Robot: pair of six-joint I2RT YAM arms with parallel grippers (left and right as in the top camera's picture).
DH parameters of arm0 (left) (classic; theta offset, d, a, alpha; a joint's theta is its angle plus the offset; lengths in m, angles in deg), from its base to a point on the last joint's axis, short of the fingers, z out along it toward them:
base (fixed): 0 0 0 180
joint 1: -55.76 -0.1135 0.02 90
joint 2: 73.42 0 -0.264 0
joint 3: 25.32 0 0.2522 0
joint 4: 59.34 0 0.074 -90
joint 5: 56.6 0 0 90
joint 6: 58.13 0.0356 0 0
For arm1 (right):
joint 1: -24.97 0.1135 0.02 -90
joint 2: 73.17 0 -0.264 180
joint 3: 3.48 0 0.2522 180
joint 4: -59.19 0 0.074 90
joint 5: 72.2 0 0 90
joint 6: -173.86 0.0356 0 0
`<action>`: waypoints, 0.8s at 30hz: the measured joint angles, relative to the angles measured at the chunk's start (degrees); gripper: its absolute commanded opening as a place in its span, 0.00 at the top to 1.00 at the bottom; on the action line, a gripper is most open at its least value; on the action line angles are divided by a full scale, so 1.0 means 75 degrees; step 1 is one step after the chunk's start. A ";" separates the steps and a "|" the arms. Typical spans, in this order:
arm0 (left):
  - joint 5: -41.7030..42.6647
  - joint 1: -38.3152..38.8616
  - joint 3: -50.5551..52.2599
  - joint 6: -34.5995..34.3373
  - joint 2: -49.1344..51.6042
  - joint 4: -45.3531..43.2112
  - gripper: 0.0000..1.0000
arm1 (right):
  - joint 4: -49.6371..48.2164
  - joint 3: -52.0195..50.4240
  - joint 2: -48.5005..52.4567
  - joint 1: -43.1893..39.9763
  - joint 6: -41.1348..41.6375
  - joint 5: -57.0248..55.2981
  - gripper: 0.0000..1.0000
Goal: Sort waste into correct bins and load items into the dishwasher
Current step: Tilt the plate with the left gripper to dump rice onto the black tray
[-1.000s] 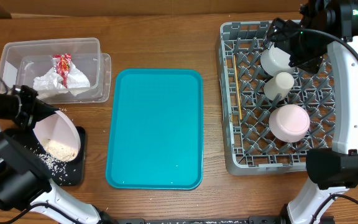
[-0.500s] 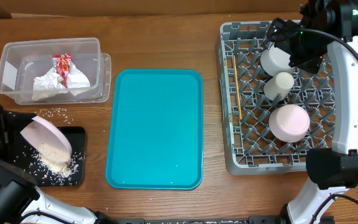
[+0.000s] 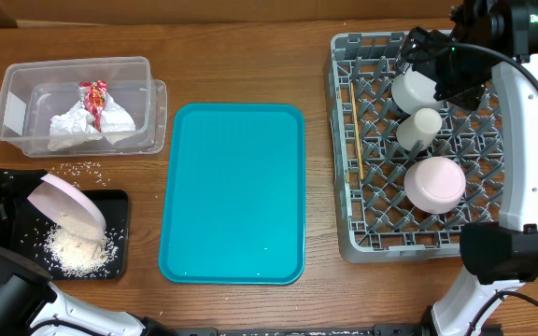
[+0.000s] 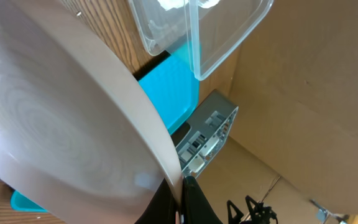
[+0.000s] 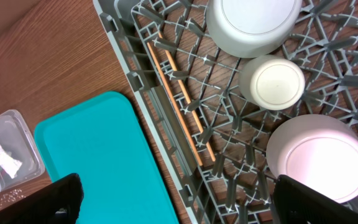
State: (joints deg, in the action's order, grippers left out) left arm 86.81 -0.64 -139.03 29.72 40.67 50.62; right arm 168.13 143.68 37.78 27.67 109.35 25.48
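Left jaws clamp the tilted pink plate (image 3: pixel 63 205) over the black tray (image 3: pixel 116 203), right jaws stand apart; if I tip too sharply, rice (image 3: pixel 73 250) may spill onto the surface (image 3: pixel 232 65).

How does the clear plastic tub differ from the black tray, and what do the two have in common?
The clear tub is see-through with tall walls; the black tray is opaque and shallow. The clear tub holds a crumpled napkin and a red-and-white wrapper; the black tray holds loose rice grains. Both are rectangular and sit left of the teal tray.
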 measured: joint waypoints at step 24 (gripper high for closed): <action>-0.0463 0.0000 0.0000 -0.0117 0.0000 0.0058 0.96 | -0.0003 0.0000 0.0000 0.0000 0.0000 0.0000 0.00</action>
State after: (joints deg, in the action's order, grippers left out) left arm 83.33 -0.64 -139.03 28.84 40.67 51.06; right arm 168.11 143.68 37.78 27.67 109.35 25.48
